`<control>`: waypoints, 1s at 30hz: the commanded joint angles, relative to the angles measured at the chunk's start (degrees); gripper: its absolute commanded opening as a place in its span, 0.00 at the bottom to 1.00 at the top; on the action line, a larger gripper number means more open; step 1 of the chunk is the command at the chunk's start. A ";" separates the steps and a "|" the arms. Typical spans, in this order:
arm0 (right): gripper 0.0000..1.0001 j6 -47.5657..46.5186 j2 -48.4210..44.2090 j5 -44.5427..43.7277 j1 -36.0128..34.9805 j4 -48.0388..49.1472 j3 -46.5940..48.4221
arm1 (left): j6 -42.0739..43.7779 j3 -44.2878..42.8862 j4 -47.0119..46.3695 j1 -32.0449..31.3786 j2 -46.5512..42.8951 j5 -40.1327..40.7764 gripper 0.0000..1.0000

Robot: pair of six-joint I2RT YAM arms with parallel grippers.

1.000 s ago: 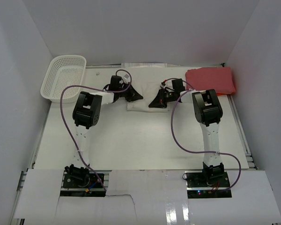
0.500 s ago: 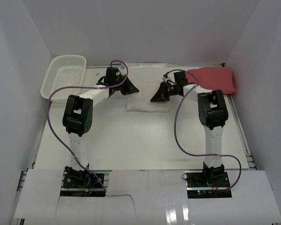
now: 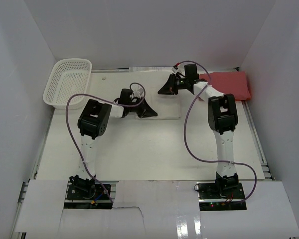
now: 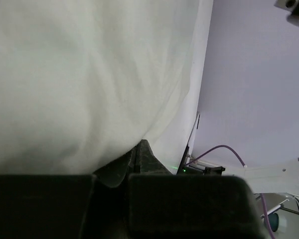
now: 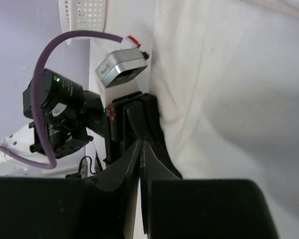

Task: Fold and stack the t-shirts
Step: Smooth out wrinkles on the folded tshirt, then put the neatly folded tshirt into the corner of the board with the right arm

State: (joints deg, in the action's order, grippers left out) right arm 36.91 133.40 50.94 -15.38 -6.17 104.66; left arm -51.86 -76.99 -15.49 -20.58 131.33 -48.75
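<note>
Left gripper (image 4: 137,147) smoothing cream-white shirt (image 3: 164,113), right gripper (image 5: 141,145) clenched empty (red shirt (image 3: 231,85) just behind), basket (image 3: 70,82) far left

White mesh basket (image 3: 69,82) on table (image 3: 149,147), far-left corner, touching left wall.

The near half of the table (image 3: 154,154) lay open between the two arm columns, crossed only by looping purple cables (image 3: 185,139). The white mesh basket (image 3: 67,82) blocked the far-left corner and the red t-shirt (image 3: 224,84) the far-right. Between them, over the cream t-shirt (image 3: 165,110), the left gripper (image 3: 150,112) and right gripper (image 3: 162,91), jaws together, left a narrow passage.
</note>
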 commanded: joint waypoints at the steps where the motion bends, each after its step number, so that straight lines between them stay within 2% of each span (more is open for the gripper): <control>1: 0.08 3.61 3.35 0.83 0.70 2.57 4.40 | 1.58 1.75 -2.27 1.15 2.70 1.55 0.08; 5: 0.08 3.09 3.27 -0.13 0.79 2.48 2.41 | 2.55 4.38 -1.92 2.65 3.50 5.33 0.07; 9: 0.13 0.90 0.99 -0.84 1.84 2.48 -2.44 | 3.34 5.71 -1.74 2.65 -1.59 4.63 0.08; 10: 0.16 0.19 0.37 -1.01 2.10 2.14 -3.14 | 3.25 5.97 -1.74 2.47 -3.08 4.28 0.08; 11: 0.24 -0.42 -1.46 -1.36 2.37 2.04 -4.11 | 3.25 6.85 -1.57 2.21 -4.84 4.11 0.08; 15: 0.38 -7.34 -7.36 -5.92 3.60 -2.15 -6.50 | 2.29 10.35 -0.87 0.46 -16.68 4.63 0.08; 18: 0.48 -14.81 -9.74 -12.67 3.69 -14.01 -1.77 | 1.93 13.35 -0.51 -0.86 -23.63 6.12 0.10; 19: 0.56 -16.32 -9.92 -14.53 3.69 -17.00 -0.44 | 1.85 13.88 -0.25 -1.13 -25.05 6.47 0.11; 21: 0.59 -18.53 -10.18 -19.70 3.69 -23.87 2.20 | 1.93 14.59 0.71 -1.48 -27.17 6.92 0.12; 22: 0.75 -19.93 -10.36 -21.30 3.77 -25.45 2.65 | 2.28 14.59 1.24 -1.74 -28.74 6.92 0.12; 25: 0.91 -22.13 -10.62 -26.05 3.77 -29.50 2.92 | 3.59 14.33 3.79 -2.01 -30.60 7.79 0.12; 30: 0.94 -23.10 -8.17 -31.24 3.86 -33.54 3.62 | 6.85 12.66 11.61 -1.92 -31.57 13.76 0.12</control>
State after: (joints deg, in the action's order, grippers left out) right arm 16.91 123.44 25.30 -11.53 -32.58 106.74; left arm -47.97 -63.37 -10.50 -22.72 101.71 -39.33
